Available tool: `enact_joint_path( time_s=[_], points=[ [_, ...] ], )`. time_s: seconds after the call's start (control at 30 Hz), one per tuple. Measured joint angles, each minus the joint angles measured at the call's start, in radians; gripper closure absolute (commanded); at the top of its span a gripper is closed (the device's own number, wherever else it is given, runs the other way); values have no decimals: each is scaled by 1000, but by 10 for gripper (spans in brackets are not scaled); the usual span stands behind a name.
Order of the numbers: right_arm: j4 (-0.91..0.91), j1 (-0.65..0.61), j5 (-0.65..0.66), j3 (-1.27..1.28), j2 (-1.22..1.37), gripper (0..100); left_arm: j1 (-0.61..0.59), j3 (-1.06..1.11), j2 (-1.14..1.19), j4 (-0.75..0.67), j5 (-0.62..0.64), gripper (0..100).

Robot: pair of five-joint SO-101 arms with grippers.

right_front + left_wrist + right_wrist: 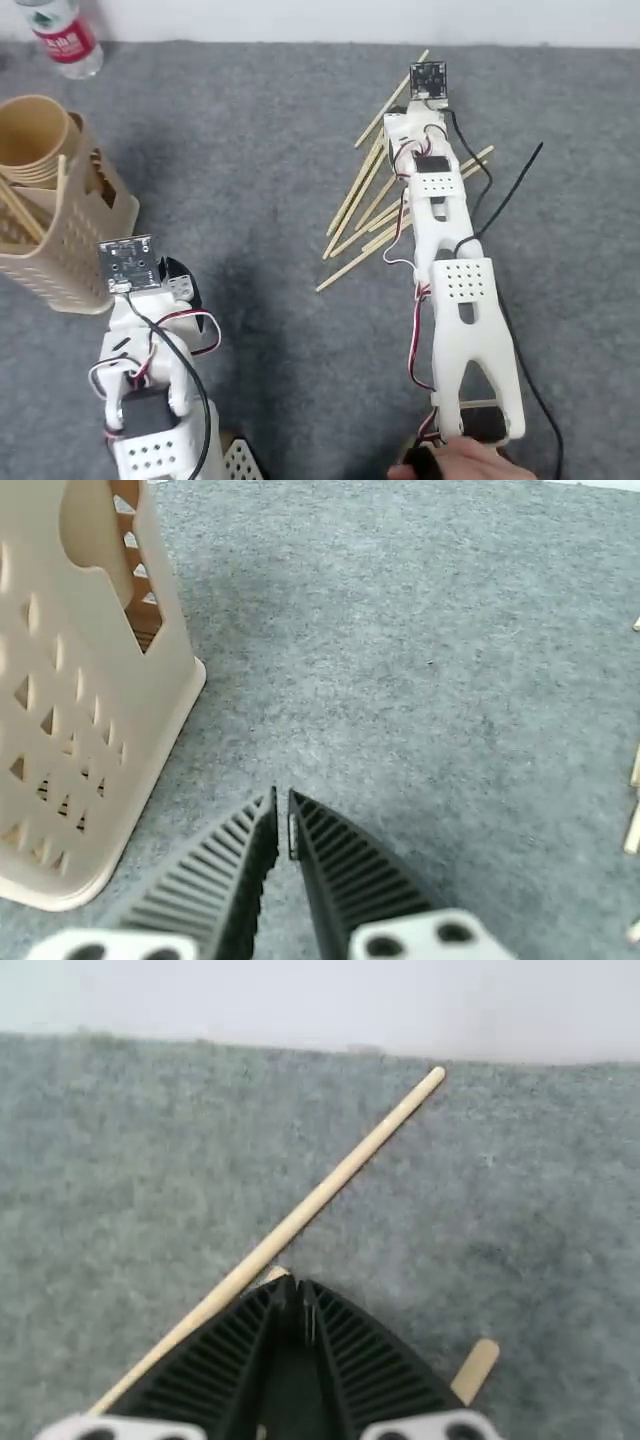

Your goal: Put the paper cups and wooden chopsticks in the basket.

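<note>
Both pairs of jaws are pressed together. Wooden chopsticks [340, 1172] near the table's far edge look light, stiff and thin; best pinch one at its middle.

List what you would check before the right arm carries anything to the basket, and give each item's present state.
1. Are the paper cups in the basket? Ok, they are stacked inside.
2. Is the basket upright? Ok.
3. Are the loose chopsticks off the mat? Not ok, a pile lies there.
4. Is the right gripper holding a chopstick? Cannot tell; its jaws are shut over one.
5. Is the left gripper empty? Ok, it is shut on nothing, beside the basket.
</note>
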Motion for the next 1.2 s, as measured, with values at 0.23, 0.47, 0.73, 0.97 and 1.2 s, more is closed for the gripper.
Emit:
enact_joint_path(
  time_s=[0.23, 0.47, 0.73, 0.97, 1.2],
  points=[
    [218, 5, 28, -18, -55, 991, 0, 6, 0, 0, 0, 987],
    [683, 54, 32, -221, -89, 991, 0, 6, 0, 0, 0, 987],
    [867, 69, 35, -385, -110, 991, 0, 6, 0, 0, 0, 987],
    [106, 69, 57, -261, 49, 991, 0, 6, 0, 0, 0, 987],
    [-247, 2, 354, -262, 206, 991, 0, 6, 0, 0, 0, 987]
  ],
)
